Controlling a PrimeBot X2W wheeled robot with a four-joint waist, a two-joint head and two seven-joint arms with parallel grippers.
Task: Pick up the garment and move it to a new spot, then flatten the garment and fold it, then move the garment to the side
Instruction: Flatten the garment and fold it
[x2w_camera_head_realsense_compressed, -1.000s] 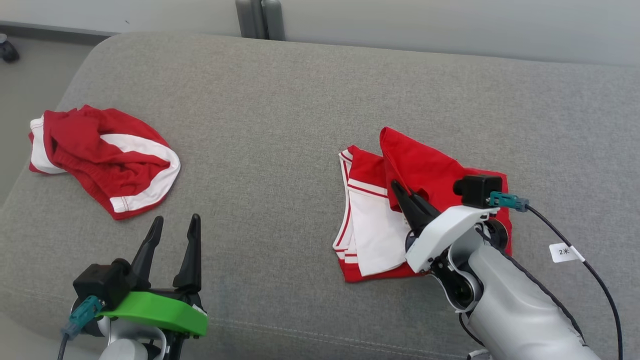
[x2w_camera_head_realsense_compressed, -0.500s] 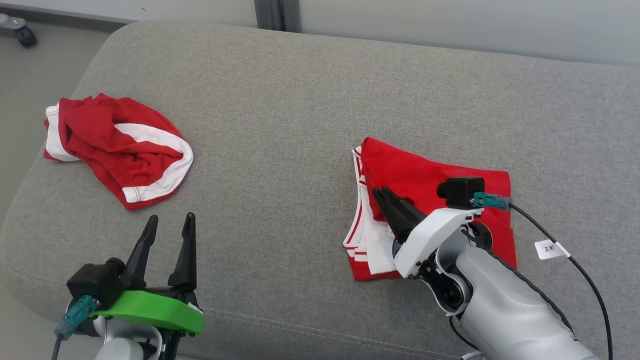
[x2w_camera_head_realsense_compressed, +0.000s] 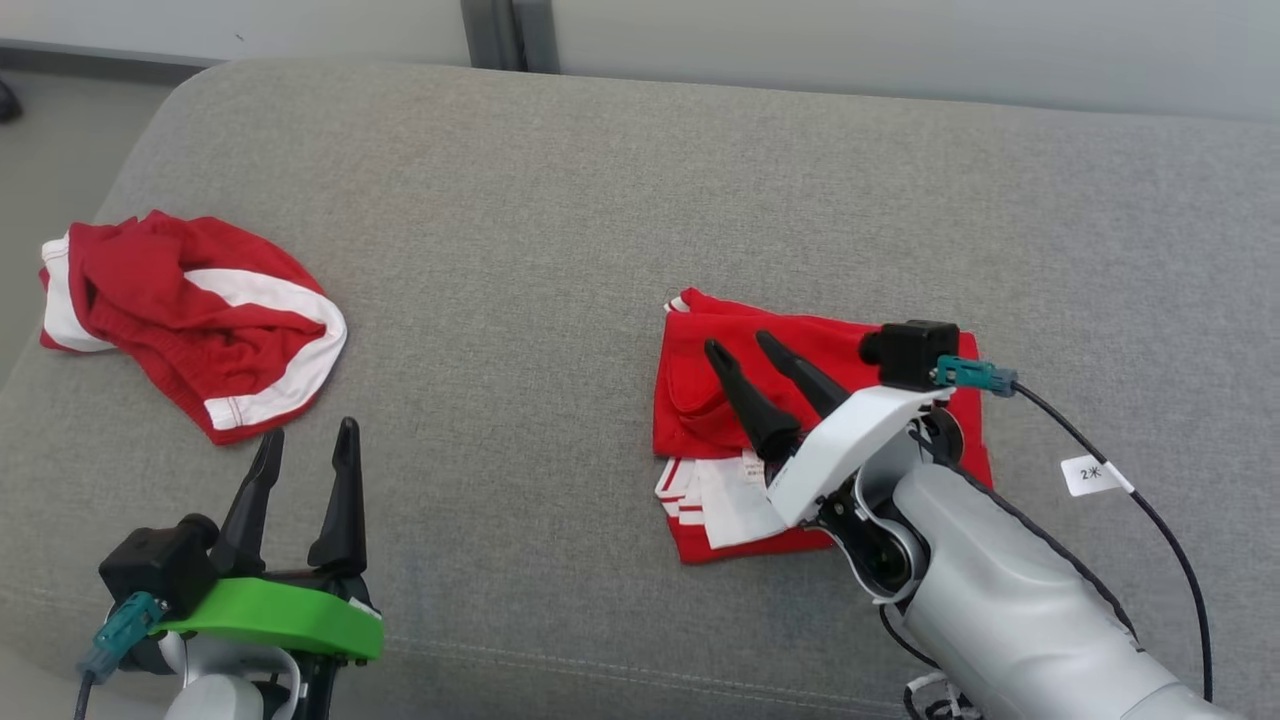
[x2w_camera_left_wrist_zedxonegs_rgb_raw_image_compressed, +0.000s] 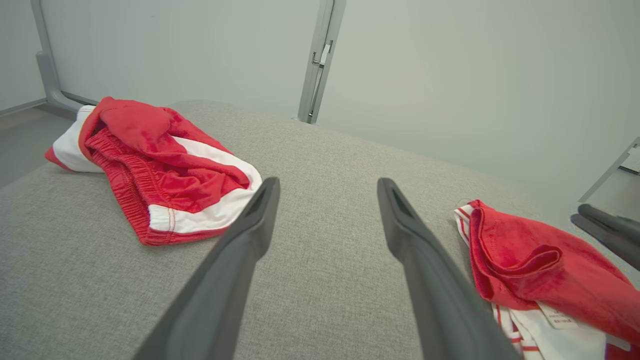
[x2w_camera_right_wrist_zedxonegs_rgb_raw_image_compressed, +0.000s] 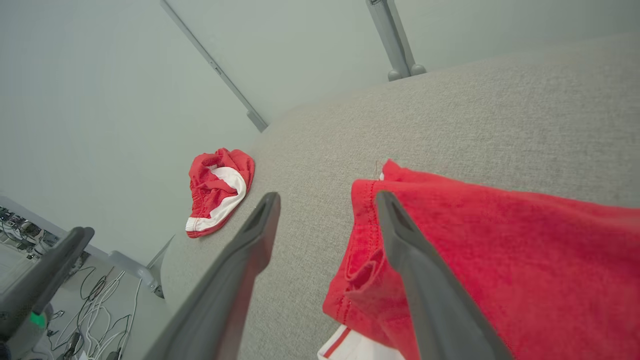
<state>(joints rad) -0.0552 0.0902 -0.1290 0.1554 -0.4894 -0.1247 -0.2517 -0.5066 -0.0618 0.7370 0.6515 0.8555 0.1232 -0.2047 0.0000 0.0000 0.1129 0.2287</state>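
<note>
The red flap that the right gripper (x2w_camera_head_realsense_compressed: 740, 342) held pinched and raised a second ago now lies folded down over the garment (x2w_camera_head_realsense_compressed: 690, 400), covering most of its white panel. The fingers have sprung wide apart with nothing between them. The garment rests as a roughly square red fold on the right half of the grey cushion (x2w_camera_head_realsense_compressed: 560, 220). White striped layers and a small label peek out along the edge nearer the cushion's front. The right gripper's fingers point across the fold towards the cushion's back. Whether they touch the cloth cannot be told. The left gripper (x2w_camera_head_realsense_compressed: 310, 430) hovers at the cushion's front left, fingers spread wide and empty. A crumpled red-and-white garment (x2w_camera_head_realsense_compressed: 190, 310) lies near the cushion's left edge.
</note>
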